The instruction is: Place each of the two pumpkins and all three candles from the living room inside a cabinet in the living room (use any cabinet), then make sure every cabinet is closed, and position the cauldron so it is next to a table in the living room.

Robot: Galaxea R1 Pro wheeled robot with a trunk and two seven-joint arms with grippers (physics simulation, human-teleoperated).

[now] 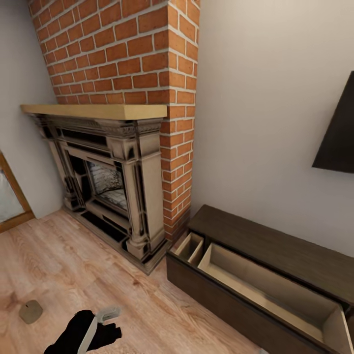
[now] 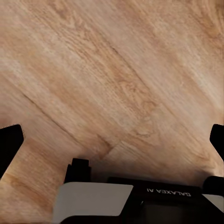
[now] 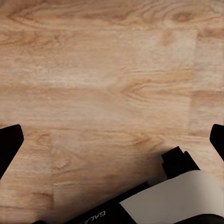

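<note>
The dark-brown cabinet [image 1: 275, 246] runs low along the right wall, and its top drawer [image 1: 260, 285] is pulled out, its pale inside bare. One tan-grey candle [image 1: 30, 311] sits on the wood floor at the lower left, a short way left of my left arm [image 1: 83, 334]. In the left wrist view my left gripper [image 2: 112, 140] is open over bare floorboards, nothing between its fingers. In the right wrist view my right gripper [image 3: 112, 140] is open the same way over the floor. The pumpkins, cauldron and table are out of view.
A beige-and-black carved fireplace [image 1: 113, 182] with a light wooden mantel stands against a brick chimney [image 1: 142, 59], its hearth base jutting onto the floor close to the cabinet's left end. A black wall screen [image 1: 339, 132] hangs above the cabinet. A door frame [image 1: 12, 196] is at far left.
</note>
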